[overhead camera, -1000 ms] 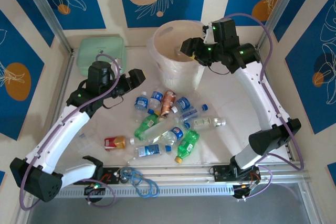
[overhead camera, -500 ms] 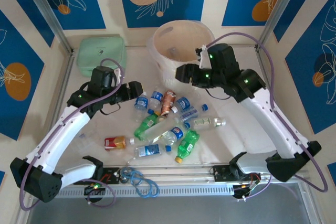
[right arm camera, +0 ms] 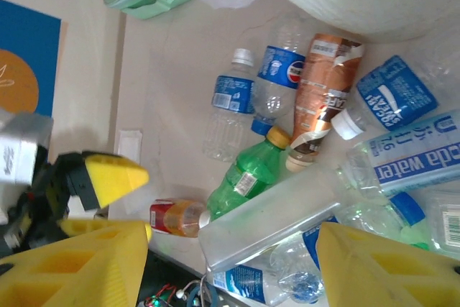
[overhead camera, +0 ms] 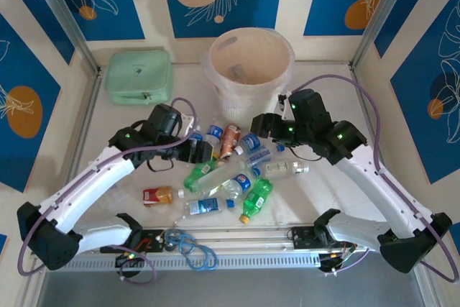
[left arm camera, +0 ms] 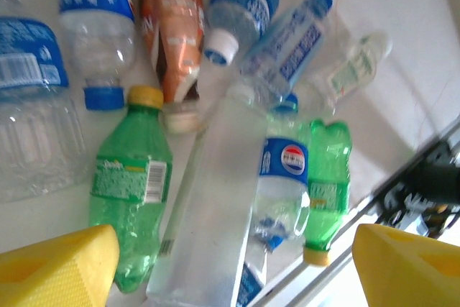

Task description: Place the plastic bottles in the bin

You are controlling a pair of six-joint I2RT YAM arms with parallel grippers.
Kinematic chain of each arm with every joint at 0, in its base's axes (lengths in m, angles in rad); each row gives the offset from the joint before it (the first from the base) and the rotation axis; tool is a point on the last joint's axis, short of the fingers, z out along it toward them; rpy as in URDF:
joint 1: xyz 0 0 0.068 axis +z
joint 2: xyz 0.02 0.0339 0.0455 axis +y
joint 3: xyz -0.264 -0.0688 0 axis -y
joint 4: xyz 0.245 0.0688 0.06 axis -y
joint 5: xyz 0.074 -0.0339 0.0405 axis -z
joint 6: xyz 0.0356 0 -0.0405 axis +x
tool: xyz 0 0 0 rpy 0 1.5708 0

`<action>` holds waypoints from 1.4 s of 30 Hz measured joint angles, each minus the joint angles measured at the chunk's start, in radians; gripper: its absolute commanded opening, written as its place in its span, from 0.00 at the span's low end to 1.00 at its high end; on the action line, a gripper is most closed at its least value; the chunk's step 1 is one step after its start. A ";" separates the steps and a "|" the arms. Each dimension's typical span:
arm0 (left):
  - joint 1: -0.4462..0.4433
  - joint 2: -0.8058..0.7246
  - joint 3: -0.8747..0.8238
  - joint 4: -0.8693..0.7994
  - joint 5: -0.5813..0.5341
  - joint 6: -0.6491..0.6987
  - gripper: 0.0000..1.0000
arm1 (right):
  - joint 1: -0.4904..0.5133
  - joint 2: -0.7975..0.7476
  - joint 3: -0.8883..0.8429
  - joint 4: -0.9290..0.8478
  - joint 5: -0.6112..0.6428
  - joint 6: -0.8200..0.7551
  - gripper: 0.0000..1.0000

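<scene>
Several plastic bottles (overhead camera: 231, 169) lie in a heap mid-table: clear ones with blue labels, two green ones with yellow caps (overhead camera: 256, 199), a brown-labelled one (overhead camera: 230, 140) and a red-labelled one (overhead camera: 158, 195) off to the left. The bin (overhead camera: 277, 47), a round translucent bucket, stands behind the heap. My left gripper (overhead camera: 195, 150) is open at the heap's left edge; its wrist view has a green bottle (left arm camera: 129, 188) and a long clear bottle (left arm camera: 208, 228) below the open left gripper (left arm camera: 230, 271). My right gripper (overhead camera: 260, 126) hangs open over the heap's right rear, nothing between the fingers of the right gripper (right arm camera: 230, 267).
A mint-green case (overhead camera: 139, 75) sits at the back left. Blue cable loops (overhead camera: 192, 248) lie by the front rail. Metal frame posts rise at both back corners. Something pale lies on the bin's floor (overhead camera: 237, 71).
The right arm has come away from above the bin and dropped toward the heap. The left arm has swung right and down to the heap's left edge.
</scene>
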 measured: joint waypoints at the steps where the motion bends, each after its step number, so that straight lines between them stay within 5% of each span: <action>1: -0.020 0.011 0.000 -0.015 -0.003 0.013 0.85 | -0.006 0.000 -0.003 0.001 0.000 0.005 0.64; 8: -0.159 0.074 0.000 -0.142 -0.045 0.097 0.85 | -0.051 0.000 -0.022 0.023 -0.013 0.034 0.64; 17: -0.231 0.150 -0.019 -0.184 -0.113 0.138 0.86 | -0.078 -0.007 -0.060 0.045 -0.039 0.063 0.64; 42: -0.246 0.214 -0.074 -0.108 -0.196 0.186 0.84 | -0.092 -0.012 -0.079 0.066 -0.076 0.075 0.64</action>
